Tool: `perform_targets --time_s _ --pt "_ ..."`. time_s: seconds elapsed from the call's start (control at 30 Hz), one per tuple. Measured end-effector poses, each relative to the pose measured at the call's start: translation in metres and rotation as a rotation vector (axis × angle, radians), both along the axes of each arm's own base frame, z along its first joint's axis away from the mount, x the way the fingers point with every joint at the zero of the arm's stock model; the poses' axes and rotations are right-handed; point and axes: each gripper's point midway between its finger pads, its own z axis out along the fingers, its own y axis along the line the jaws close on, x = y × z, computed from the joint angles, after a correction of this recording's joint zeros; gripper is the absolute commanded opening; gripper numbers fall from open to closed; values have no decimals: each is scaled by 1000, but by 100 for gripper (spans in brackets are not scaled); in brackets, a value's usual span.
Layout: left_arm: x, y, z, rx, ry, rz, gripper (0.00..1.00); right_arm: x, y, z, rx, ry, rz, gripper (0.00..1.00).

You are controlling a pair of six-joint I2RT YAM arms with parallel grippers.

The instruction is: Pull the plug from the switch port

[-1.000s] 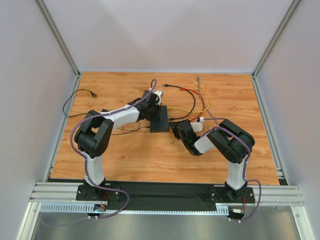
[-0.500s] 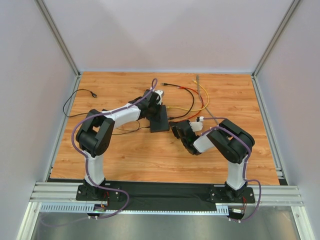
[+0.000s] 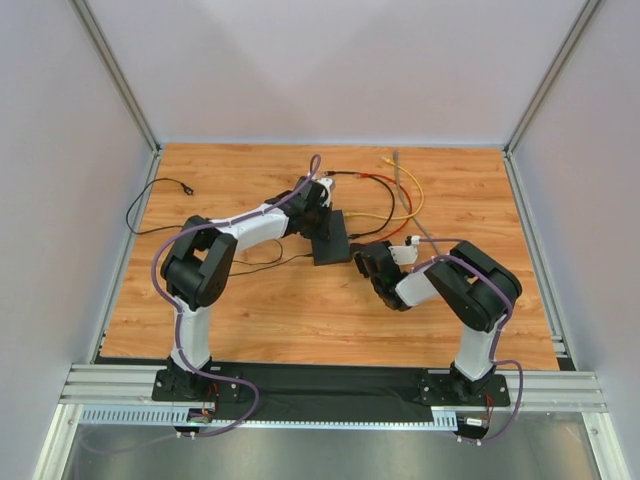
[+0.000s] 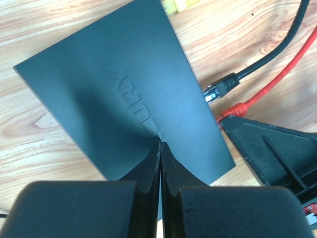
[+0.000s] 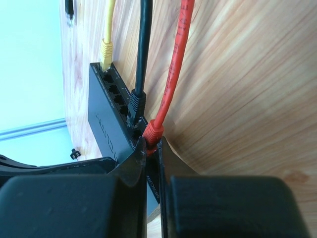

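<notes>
Right pincer (image 5: 151, 145) was clamped on the red plug (image 5: 154, 130) at the end port on the 3 o'clock edge of the switch (image 3: 331, 238), which lay mid-worktop (image 3: 250, 320), long axis roughly 11–5, with the shut left pincer (image 4: 160, 148) resting on top; pull-out line judged toward 3 o'clock.
</notes>
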Motion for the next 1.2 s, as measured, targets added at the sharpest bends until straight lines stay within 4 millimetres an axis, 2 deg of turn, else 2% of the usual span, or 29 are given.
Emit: perform_targets --time_s 0.4,0.63,0.8,1.07,1.2 --pt "10 -2 0 8 3 29 0 4 -6 -2 4 37 -40 0" --pt "16 -7 0 9 18 38 0 11 -14 3 -133 98 -80 0" --pt "16 -7 -1 9 24 43 0 5 -40 -2 -295 121 -132 0" --pt "16 -7 -1 8 24 45 0 -5 -52 -1 -342 96 -114 0" --pt "16 -7 -1 6 21 45 0 -16 -68 4 -393 109 -111 0"
